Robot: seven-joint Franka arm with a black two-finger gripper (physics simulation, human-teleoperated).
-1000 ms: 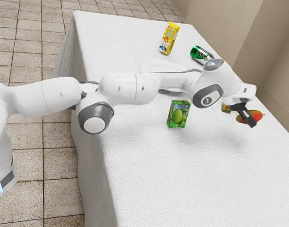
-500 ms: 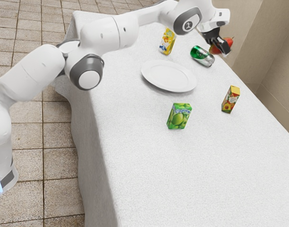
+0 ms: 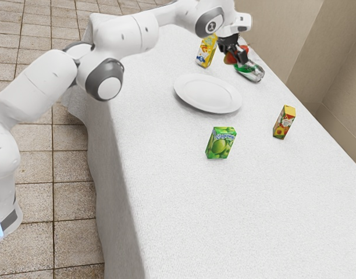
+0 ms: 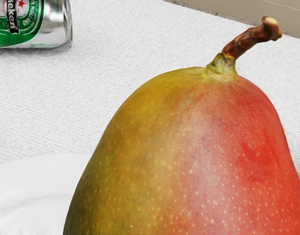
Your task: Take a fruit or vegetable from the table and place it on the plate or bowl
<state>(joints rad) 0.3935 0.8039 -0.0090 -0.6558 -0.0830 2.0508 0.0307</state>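
The black gripper [image 3: 235,53] is clamped on a red-and-yellow mango [image 4: 189,161], which hangs stem-out above the table near the white plate's [image 3: 208,93] far rim, close to a lying green beer can [image 3: 249,70]; the white arm [image 3: 137,32] reaches across from the exterior view's left, hand pointing down

The mango [image 4: 189,161] and green can [image 4: 27,22] run off the wrist view's edges.
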